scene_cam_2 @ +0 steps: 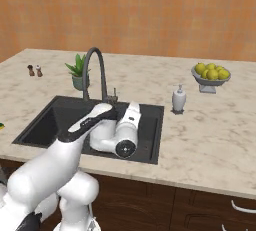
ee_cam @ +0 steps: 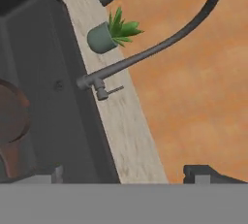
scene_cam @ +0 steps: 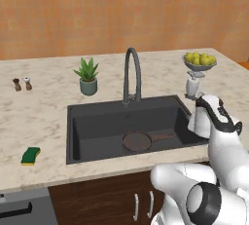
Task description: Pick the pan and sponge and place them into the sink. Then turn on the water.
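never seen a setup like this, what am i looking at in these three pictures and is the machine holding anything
This is a computer-rendered kitchen with a white robot arm on a driving base. Two pictures come from cameras on that base, behind the arm to its left and right, looking over the counter. The third comes from a camera on the hand itself, so it looks tilted.

In the counter sits a dark sink with an arched faucet. The pan already lies in the sink. The green and yellow sponge lies on the counter left of the sink. Also there: a potted plant, two small shakers, a soap bottle and a bowl of lemons.

The jaws stand wide open, their two dark tips at the bottom of the hand picture, and hold nothing. No water runs.
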